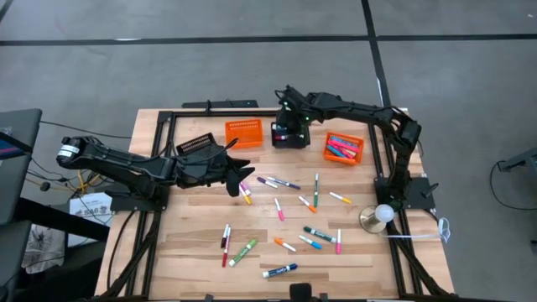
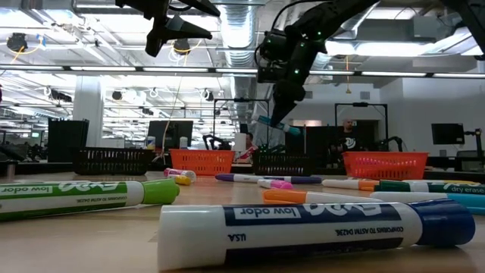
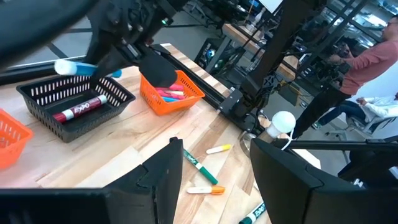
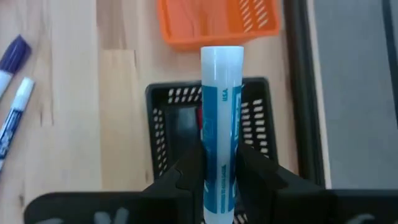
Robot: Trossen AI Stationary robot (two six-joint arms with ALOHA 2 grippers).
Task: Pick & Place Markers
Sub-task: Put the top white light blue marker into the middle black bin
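Several markers (image 1: 289, 184) lie scattered flat on the wooden table (image 1: 193, 252). My right gripper (image 1: 289, 120) hangs over the black basket (image 4: 171, 134) at the far edge, shut on a blue-and-white marker (image 4: 222, 93). A red marker (image 3: 81, 111) lies in that basket. My left gripper (image 1: 239, 174) hovers above the table's left middle, open, with nothing between its fingers (image 3: 165, 180); the low view shows it high up (image 2: 170, 26). My right gripper pinches the blue-and-white marker's barrel (image 4: 221, 163) between its two fingers, one on each side. The fingers slant down from above. The marker's white end (image 4: 222, 56) sticks out well clear of the fingers. It is lifted clear, tilted above the black basket (image 2: 274, 123).
An orange basket (image 1: 243, 132) stands left of the black one; another (image 1: 344, 148) to its right holds pink and blue markers. A second black basket (image 1: 199, 144) sits behind my left arm. A white ball on a round base (image 1: 383, 214) stands at the right. A seated person (image 3: 373, 56) is beyond the table.
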